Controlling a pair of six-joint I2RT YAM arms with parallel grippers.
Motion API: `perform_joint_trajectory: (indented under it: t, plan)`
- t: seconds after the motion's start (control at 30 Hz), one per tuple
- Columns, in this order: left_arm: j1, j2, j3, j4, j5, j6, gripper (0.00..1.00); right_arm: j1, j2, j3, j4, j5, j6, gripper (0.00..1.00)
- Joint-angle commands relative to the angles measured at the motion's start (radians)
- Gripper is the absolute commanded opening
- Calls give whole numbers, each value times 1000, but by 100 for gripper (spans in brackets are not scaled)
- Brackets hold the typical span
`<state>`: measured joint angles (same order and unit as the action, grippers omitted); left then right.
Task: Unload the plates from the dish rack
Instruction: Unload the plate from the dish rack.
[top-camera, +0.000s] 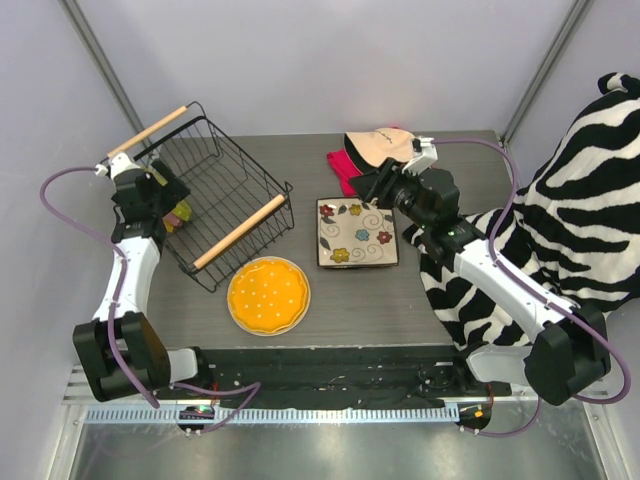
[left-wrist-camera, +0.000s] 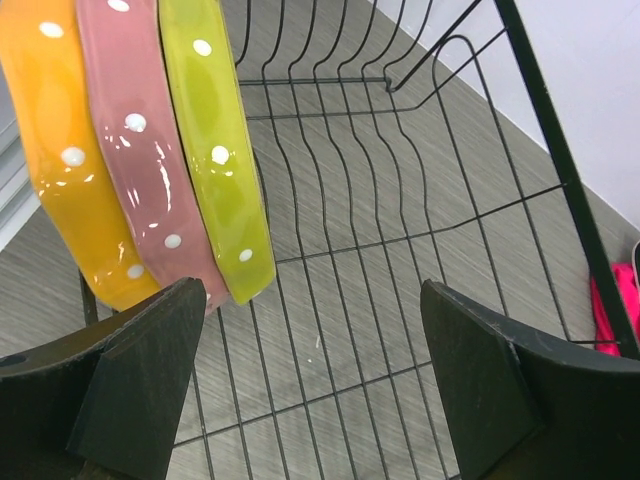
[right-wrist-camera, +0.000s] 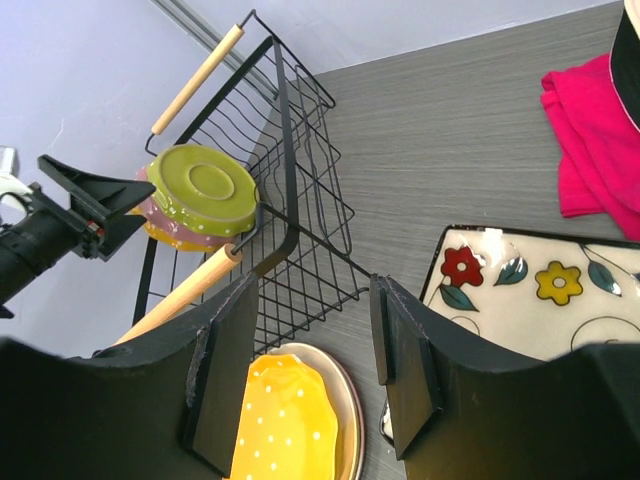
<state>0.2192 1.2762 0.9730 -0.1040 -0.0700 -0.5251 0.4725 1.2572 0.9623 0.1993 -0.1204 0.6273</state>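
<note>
My left hand (left-wrist-camera: 310, 305), open and empty, faces the orange plate (left-wrist-camera: 50, 140), pink plate (left-wrist-camera: 140, 150) and green plate (left-wrist-camera: 215, 140) standing on edge in the dish rack (top-camera: 240, 185). The yellow plate (top-camera: 268, 294) and square flowered plate (top-camera: 356, 232) lie on the bench (top-camera: 300, 165). My right hand (right-wrist-camera: 312, 350) hangs open. Next, I judge: pinch the green rim.

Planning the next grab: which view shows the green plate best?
Right wrist: the green plate shows nearly its whole face. Left wrist shows only its rim; in top external the left arm mostly hides it.
</note>
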Motion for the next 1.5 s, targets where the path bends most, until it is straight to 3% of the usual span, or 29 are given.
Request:
perform_joint_trajectory:
  t: [0.0, 0.33, 0.8, 1.47]
  plan:
    - [6, 37, 0, 87, 7, 31, 93, -18, -22, -13, 80, -38, 14, 56]
    - [6, 100, 10, 98, -7, 63, 92, -40, -39, -33, 95, -58, 25, 56]
    - [6, 112, -65, 276, -1, 74, 93, -58, -41, -46, 111, -88, 32, 57]
    - [8, 224, -13, 280, -80, 30, 89, -74, -41, -54, 111, -96, 29, 57]
